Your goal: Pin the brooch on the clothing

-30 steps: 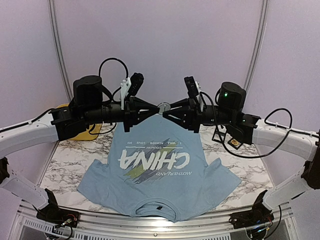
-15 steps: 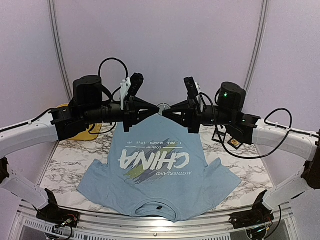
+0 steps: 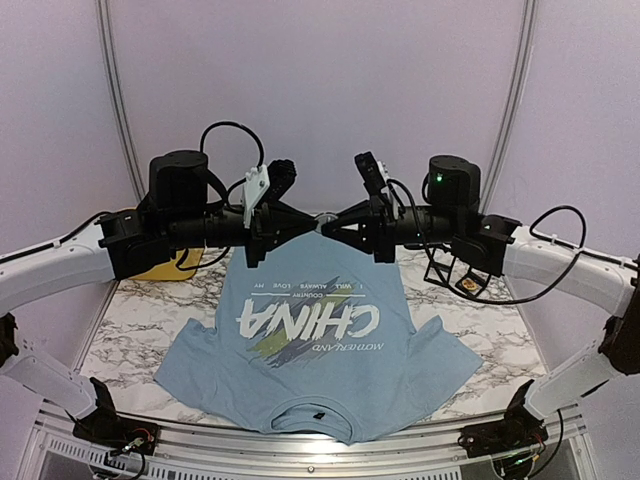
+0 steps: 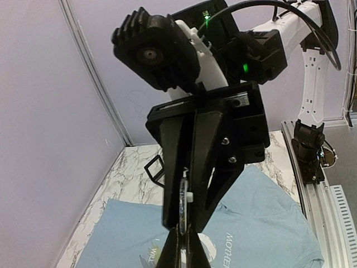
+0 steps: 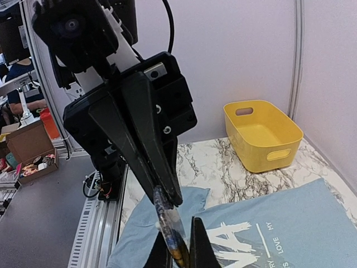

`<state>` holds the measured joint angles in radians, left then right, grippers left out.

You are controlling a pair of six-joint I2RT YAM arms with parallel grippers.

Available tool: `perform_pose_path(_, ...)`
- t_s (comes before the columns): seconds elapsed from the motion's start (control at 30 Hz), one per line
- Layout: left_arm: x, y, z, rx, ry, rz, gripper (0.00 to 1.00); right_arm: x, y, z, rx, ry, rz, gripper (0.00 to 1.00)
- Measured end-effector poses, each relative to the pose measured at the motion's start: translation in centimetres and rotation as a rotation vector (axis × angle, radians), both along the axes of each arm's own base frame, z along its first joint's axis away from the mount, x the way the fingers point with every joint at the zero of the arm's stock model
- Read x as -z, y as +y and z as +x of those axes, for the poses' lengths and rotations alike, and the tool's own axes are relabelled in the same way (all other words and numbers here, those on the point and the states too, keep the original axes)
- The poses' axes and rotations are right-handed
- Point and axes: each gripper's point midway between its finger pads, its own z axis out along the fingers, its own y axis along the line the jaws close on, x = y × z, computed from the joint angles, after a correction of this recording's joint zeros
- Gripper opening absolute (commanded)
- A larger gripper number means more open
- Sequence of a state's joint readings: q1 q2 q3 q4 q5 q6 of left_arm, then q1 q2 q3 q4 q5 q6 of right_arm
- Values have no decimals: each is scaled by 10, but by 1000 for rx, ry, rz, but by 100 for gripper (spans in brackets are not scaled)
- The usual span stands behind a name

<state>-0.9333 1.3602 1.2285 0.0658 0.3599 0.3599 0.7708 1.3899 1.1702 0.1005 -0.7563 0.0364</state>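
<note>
A yellow bin (image 5: 262, 137) stands at the left rear of the marble surface (image 3: 130, 335), partly hidden behind the left arm. The T-shirt (image 3: 320, 345) lies flat in the middle, collar toward the bases. A small black object (image 3: 465, 285) sits right rear. Above the shirt's far hem, the left pincer (image 3: 311, 222) and right pincer (image 3: 339, 221) meet tip to tip, the left clamped narrow on the brooch (image 5: 168, 222), the right opening slightly.

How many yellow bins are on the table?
1. The yellow bin sits at the table's far left corner, beyond the T-shirt; from above, the left arm covers most of it. Another could be hidden behind the arms.
</note>
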Motion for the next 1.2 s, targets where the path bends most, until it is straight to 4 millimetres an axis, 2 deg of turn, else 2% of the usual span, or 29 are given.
perform_pose_path(0.07, 1, 0, -1, 1, -8, 7, 0, 1, 1, 4, 10, 4, -12, 28)
perform_pose_path(0.17, 1, -3, -3, -6, -8, 7, 0, 8, 4, 6, 9, 6, -41, 58)
perform_pose_path(0.23, 1, -4, -4, -11, 3, -8, 0, 12, 5, 7, 7, -7, -59, 72)
perform_pose_path(0.4, 5, 1, 9, -62, 43, -30, 0, 24, 3, 1, 3, -66, -123, 86)
perform_pose_path(0.5, 7, 5, 17, -91, 59, -37, 0, 18, -5, -6, 10, -124, -131, 90)
perform_pose_path(0.63, 6, 7, 20, -99, 74, -47, 0, -11, -25, -20, 43, -226, -78, 85)
perform_pose_path(0.67, 5, 7, 19, -95, 77, -51, 0, -19, -29, -22, 54, -247, -59, 80)
perform_pose_path(0.77, 3, 6, 17, -82, 83, -63, 0, -31, -33, -22, 82, -289, -24, 51)
perform_pose_path(0.83, 2, 5, 15, -67, 90, -68, 0, -29, -32, -15, 114, -290, -27, 34)
perform_pose_path(0.87, 2, 4, 12, -53, 95, -69, 0, -26, -31, -11, 127, -280, -33, 30)
perform_pose_path(0.97, 2, 3, 9, -30, 103, -72, 0, -19, -27, -1, 146, -249, -38, 27)
perform_pose_path(1.07, 1, 2, 6, -16, 108, -73, 0, -15, -23, 1, 130, -231, -36, 27)
perform_pose_path(1.1, 1, 2, 6, -14, 109, -73, 0, -14, -22, 1, 122, -225, -35, 24)
perform_pose_path(1.2, 1, 1, 4, -5, 113, -74, 0, -10, -19, 1, 107, -208, -35, 2)
